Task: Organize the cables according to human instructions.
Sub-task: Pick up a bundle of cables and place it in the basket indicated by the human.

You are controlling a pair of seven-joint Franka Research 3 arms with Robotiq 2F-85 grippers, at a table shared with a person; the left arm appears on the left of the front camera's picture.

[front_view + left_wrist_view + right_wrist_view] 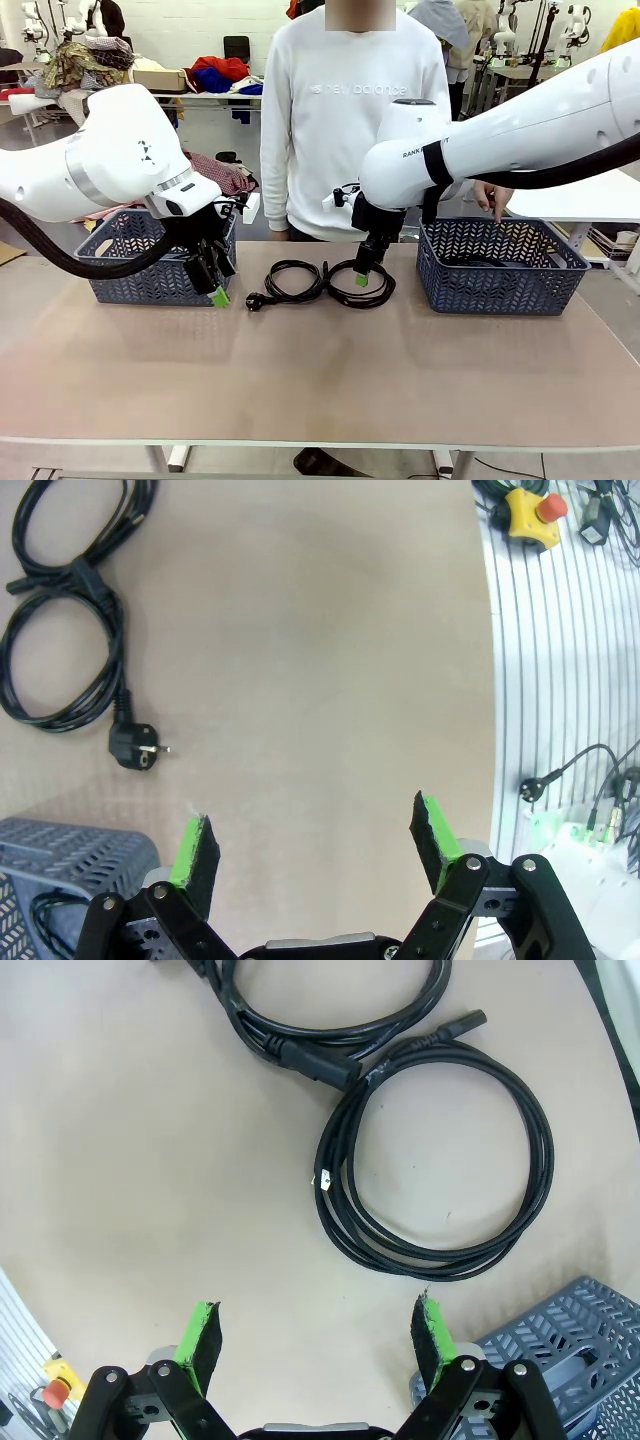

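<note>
On the worktop (320, 380), two coiled cables are laid flat and touching, in a 9-to-3 row: left cable (293, 281), right cable (362, 285). Two baskets flank them: left basket (150, 275), right basket (500, 280). The left cable's plug (254, 300) is pointed toward 8 o'clock. The left jaws and right jaws are spread wide, nothing held.

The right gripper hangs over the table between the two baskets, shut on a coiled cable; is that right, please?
Not quite: the right gripper hangs there open, holding nothing. The right wrist view shows the coiled cable lying free on the table ahead of it.
</note>
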